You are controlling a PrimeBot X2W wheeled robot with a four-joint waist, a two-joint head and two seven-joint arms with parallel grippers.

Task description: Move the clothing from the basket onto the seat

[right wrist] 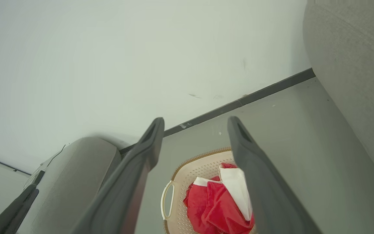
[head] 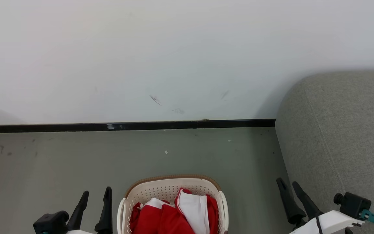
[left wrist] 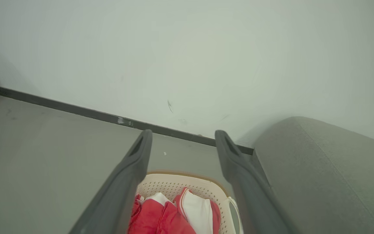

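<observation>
The basket [head: 170,190], cream with a brown rim, stands on the floor at the bottom middle of the head view. Red and white clothing [head: 174,216] lies bunched inside it. My left gripper [head: 96,193] is open and empty, just left of the basket. To the basket's right, beside the seat [head: 342,130], my right gripper [head: 287,182] is open and empty too. The left wrist view looks between the open left gripper [left wrist: 183,135] down at the basket [left wrist: 174,185] and clothing [left wrist: 161,216]. Through the right gripper [right wrist: 196,120], the basket [right wrist: 200,165], clothing [right wrist: 219,204] and seat [right wrist: 352,65] appear.
A white wall [head: 174,58] with a black skirting strip [head: 125,125] runs behind the basket. Grey floor [head: 60,162] spreads to the left and in front of the wall. Another rounded grey shape [right wrist: 76,175] shows at the left of the right wrist view.
</observation>
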